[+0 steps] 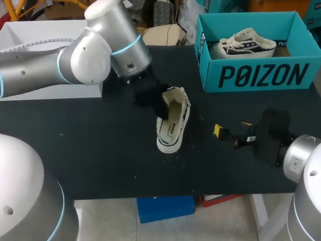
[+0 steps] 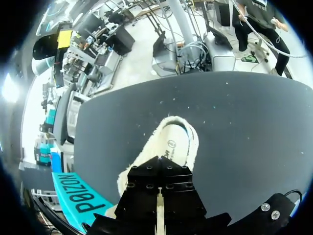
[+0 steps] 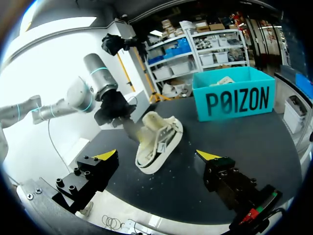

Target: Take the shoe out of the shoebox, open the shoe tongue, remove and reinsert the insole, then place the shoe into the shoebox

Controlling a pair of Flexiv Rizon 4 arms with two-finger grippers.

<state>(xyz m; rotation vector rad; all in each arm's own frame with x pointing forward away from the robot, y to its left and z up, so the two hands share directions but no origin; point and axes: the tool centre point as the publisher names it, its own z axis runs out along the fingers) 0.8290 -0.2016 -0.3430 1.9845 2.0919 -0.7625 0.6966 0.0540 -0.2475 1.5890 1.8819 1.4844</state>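
my left arm (image 1: 75, 60) comes in from the left with its elbow joint high and its wrist bent over, so my left gripper (image 1: 154, 101) points steeply downward near the middle. my right arm (image 1: 306, 165) sits low at the right. my right gripper (image 1: 231, 129) aims leftward, its two yellow-tipped fingers (image 3: 105, 155) spread well apart and holding nothing.

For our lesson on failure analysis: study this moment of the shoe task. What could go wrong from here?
1. The shoe lies loose on the table with only the left claw at its opening. The right claw sits apart and open, so a pull on the insole may drag the whole shoe.
2. The shoebox already holds another shoe, so the returned shoe may jam against it or catch on the wall.
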